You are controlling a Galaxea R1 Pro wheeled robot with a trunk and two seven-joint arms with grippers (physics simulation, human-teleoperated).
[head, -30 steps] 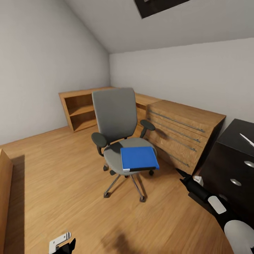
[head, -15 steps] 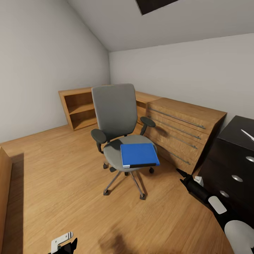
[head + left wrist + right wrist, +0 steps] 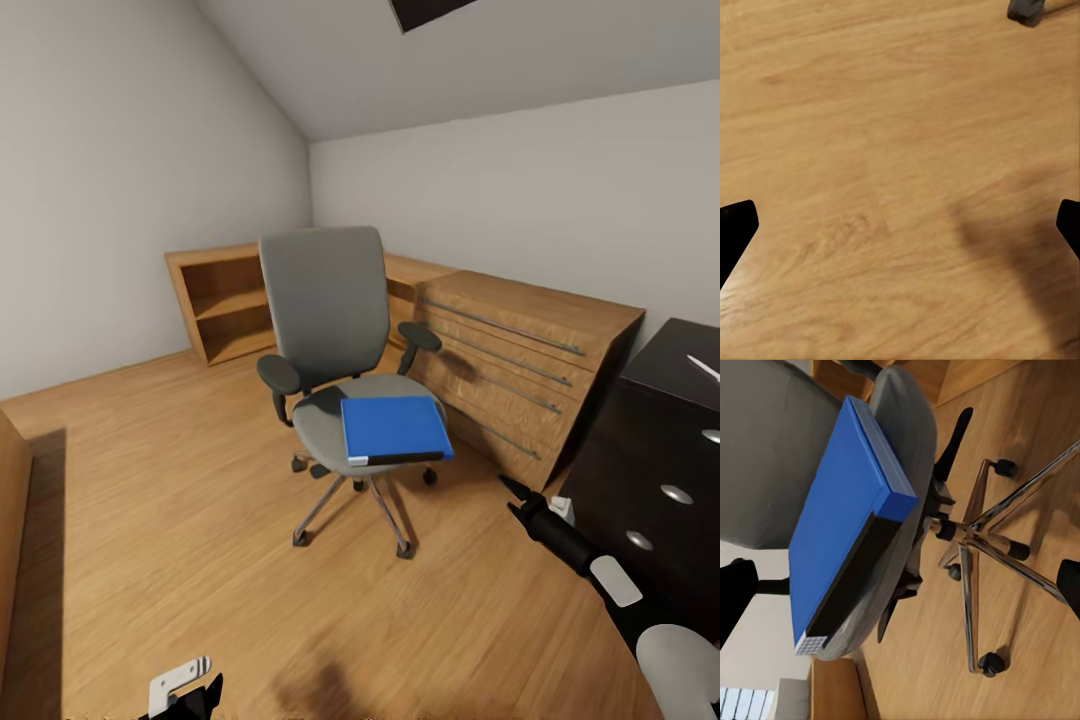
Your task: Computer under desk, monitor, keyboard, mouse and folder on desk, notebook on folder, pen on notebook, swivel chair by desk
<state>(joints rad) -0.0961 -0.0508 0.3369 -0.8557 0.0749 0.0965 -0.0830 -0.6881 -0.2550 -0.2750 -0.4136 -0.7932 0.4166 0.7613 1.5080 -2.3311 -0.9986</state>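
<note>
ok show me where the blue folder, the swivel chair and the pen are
blue folder (image 3: 393,427): head view, middle of its blue cover.
swivel chair (image 3: 325,300): head view, middle of the grey backrest.
pen (image 3: 704,369): head view, white shaft lying on the black desk top.

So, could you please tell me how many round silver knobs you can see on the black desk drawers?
3, on the desk front at the head view's right: upper knob at the picture's edge, middle knob, lower knob. More may lie beyond the frame or behind the right arm.
</note>
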